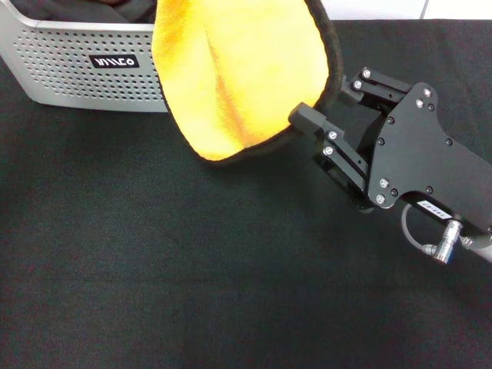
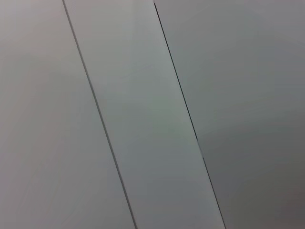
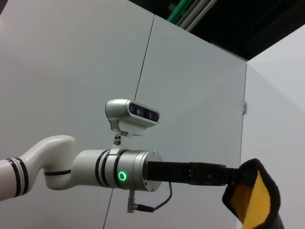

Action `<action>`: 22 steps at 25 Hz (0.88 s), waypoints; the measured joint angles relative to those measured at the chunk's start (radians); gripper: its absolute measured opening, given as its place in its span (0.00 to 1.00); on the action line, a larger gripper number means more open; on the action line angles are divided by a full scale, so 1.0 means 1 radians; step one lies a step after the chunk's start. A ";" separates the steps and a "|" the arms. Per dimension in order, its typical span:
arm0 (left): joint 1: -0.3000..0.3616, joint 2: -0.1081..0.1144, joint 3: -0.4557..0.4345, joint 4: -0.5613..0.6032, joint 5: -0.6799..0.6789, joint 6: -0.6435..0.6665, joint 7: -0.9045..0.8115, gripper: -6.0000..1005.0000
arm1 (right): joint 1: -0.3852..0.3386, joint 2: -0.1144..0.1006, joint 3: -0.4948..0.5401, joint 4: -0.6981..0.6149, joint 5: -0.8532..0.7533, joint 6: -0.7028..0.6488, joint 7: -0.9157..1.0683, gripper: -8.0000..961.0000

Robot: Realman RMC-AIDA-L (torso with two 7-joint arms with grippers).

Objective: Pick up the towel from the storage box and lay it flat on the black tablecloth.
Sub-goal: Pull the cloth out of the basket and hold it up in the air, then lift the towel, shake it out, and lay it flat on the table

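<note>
One hand is doing the work here: the right hand (image 1: 327, 104) comes in from the right side of the head view, closing on the edge of the towel (image 1: 238, 69). One black finger (image 1: 306, 119) is in front of the bright orange-yellow face, and the other sits behind the black edge binding. The towel hangs in the air, orange side towards the head camera, with a soft fold running down its middle. Its lower rounded edge hangs over the black tablecloth (image 1: 192, 269), and whether it touches the fabric can't be told. Its upper part runs out of the top of the picture and overlaps the right end of the storage box (image 1: 77, 73).

The light grey perforated box sits at the far left of the bench on the tablecloth, its black logo label (image 1: 114, 61) facing the robot. Something dark (image 1: 92, 9) lies inside it.

From the right wrist view, the towel (image 3: 255, 200) shows as a pinched corner, orange within dark binding, held at the end of a black hand on a white arm (image 3: 57, 169) with a green ring light (image 3: 122, 176). The left wrist view shows only pale wall panels (image 2: 143, 119).
</note>
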 joint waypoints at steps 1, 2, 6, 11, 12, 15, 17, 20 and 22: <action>0.000 0.000 0.000 -0.002 0.000 0.000 0.000 0.03 | 0.000 0.000 0.001 0.003 0.000 0.002 0.001 0.40; 0.000 0.000 0.000 -0.006 -0.001 0.000 0.000 0.03 | 0.001 0.000 0.001 0.005 0.000 0.005 0.001 0.39; 0.001 0.000 0.001 -0.017 -0.001 0.001 0.001 0.03 | 0.001 -0.003 0.007 0.017 0.000 0.026 0.005 0.33; 0.004 0.000 0.018 -0.024 -0.001 0.003 0.011 0.03 | 0.005 -0.003 0.046 0.057 0.000 0.076 0.012 0.25; 0.007 0.000 0.023 -0.024 -0.001 0.004 0.016 0.03 | 0.008 -0.004 0.054 0.062 0.000 0.082 0.019 0.23; 0.022 0.000 0.034 -0.032 -0.001 0.006 0.027 0.03 | 0.007 -0.005 0.068 0.071 0.000 0.092 0.029 0.15; 0.032 0.000 0.038 -0.049 -0.003 0.008 0.041 0.03 | 0.001 -0.005 0.076 0.072 0.000 0.094 0.030 0.09; 0.048 0.000 0.046 -0.078 -0.007 0.010 0.059 0.03 | -0.004 -0.005 0.093 0.072 0.000 0.102 0.045 0.04; 0.065 0.000 0.055 -0.108 -0.008 0.019 0.082 0.03 | -0.005 -0.006 0.106 0.072 0.000 0.114 0.053 0.01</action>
